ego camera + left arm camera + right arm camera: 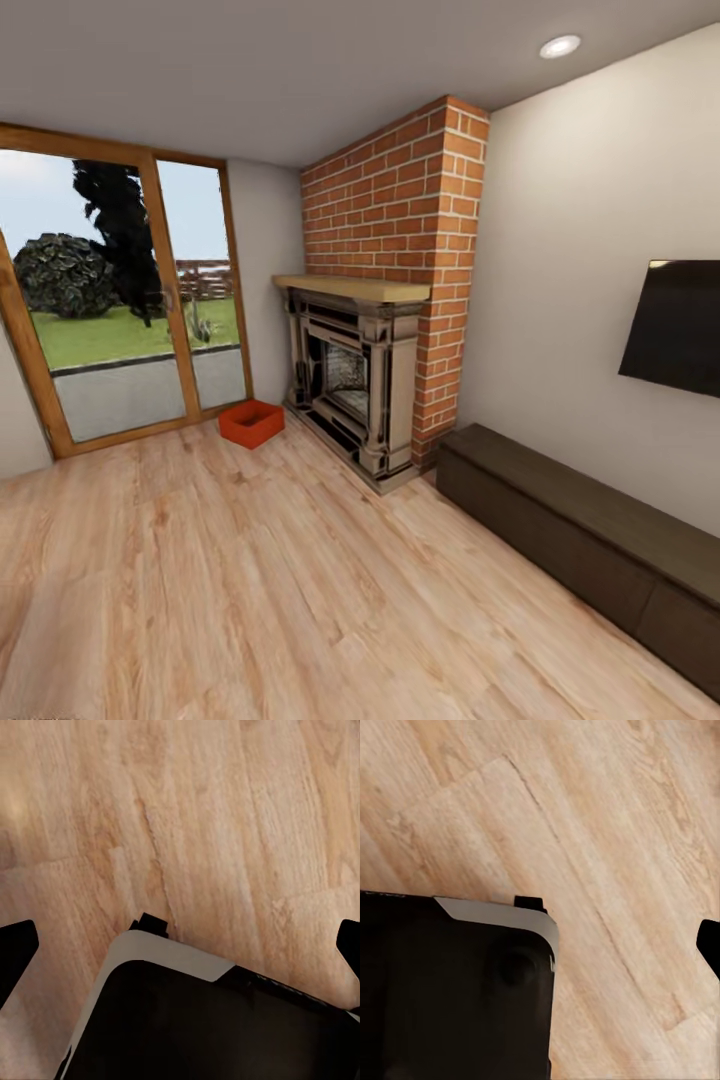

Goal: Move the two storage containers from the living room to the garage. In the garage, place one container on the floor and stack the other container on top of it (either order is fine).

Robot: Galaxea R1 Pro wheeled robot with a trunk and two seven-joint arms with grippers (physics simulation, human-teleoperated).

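Boxy orange-red storage container on grainy planks; left tool spread, right's spread untellable.

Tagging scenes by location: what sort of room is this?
Likely a living room: brick-chimneyed fireplace, wall-mounted TV, wood plank floor and a glass door to a garden. One orange-red container sits beside the fireplace.

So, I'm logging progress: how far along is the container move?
Nothing looks done. One storage container sits on the living room's wood floor between the glass door and the fireplace. Both wrist views show bare planks, nothing held. Fetching, carrying to the garage and stacking remain.
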